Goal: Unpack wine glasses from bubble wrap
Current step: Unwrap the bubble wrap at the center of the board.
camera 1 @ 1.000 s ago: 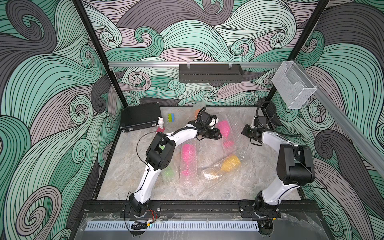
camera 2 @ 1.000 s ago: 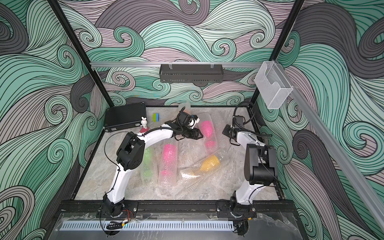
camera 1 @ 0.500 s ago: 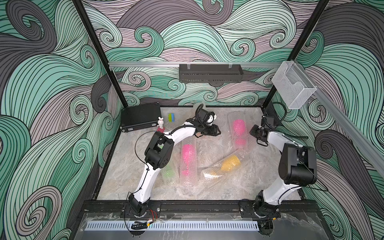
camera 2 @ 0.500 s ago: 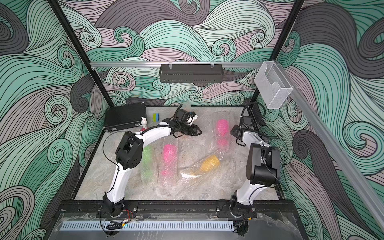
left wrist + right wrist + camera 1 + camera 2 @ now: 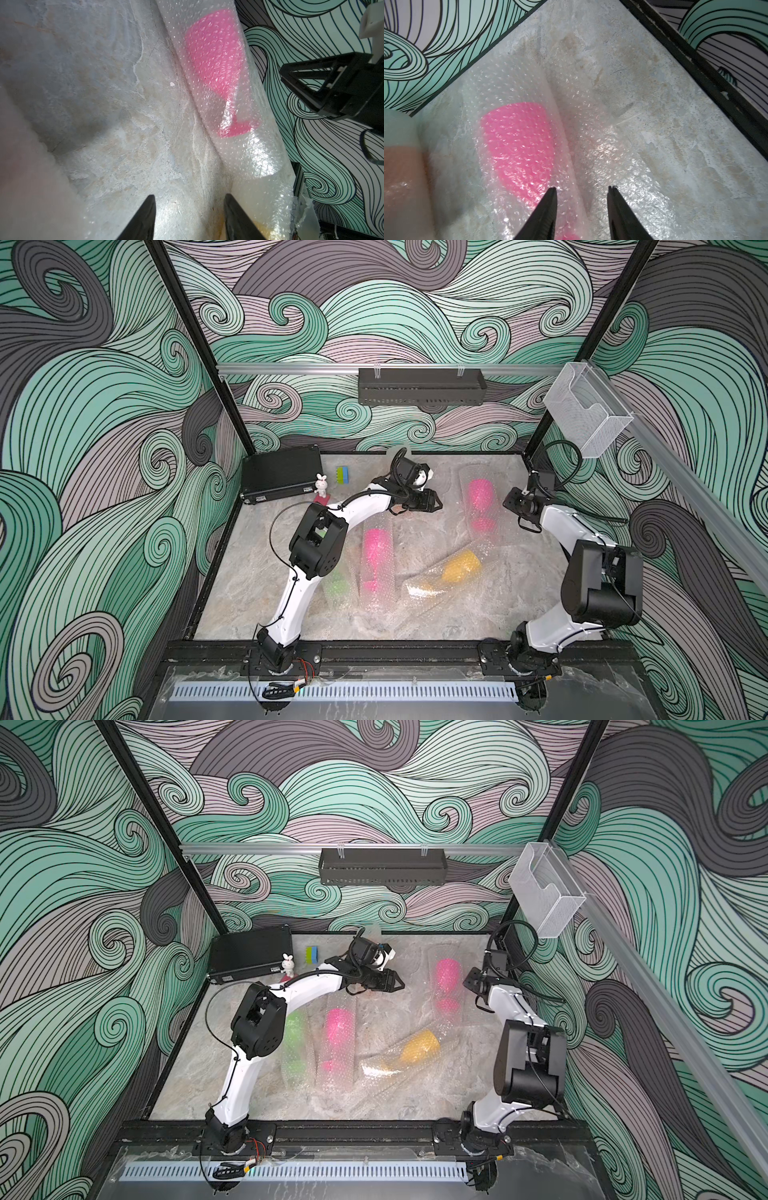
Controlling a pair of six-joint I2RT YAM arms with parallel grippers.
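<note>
A hot pink wine glass (image 5: 480,494) (image 5: 448,973) lies inside a tube of bubble wrap (image 5: 487,543) at the back right of the table. My right gripper (image 5: 513,501) (image 5: 582,188) is open, its jaws apart just over that tube's wrap (image 5: 591,133), gripping nothing. My left gripper (image 5: 435,504) (image 5: 189,196) is open over bare table, left of the tube, and it holds nothing. Wrapped pink (image 5: 376,545), yellow (image 5: 461,566) and green (image 5: 336,585) glasses lie mid-table. A blurred orange shape (image 5: 400,166) shows in wrap near the left arm.
A black case (image 5: 282,472), a white rabbit figure (image 5: 321,483) and a green-blue block (image 5: 343,475) stand at the back left. A black shelf (image 5: 419,385) and a clear box (image 5: 586,418) hang on the walls. The black frame rail (image 5: 708,68) runs close to my right gripper.
The right gripper dragged the pink glass's tube to the right, then opened, let go of the wrap and drew back. The left gripper shifted slightly toward the back.
</note>
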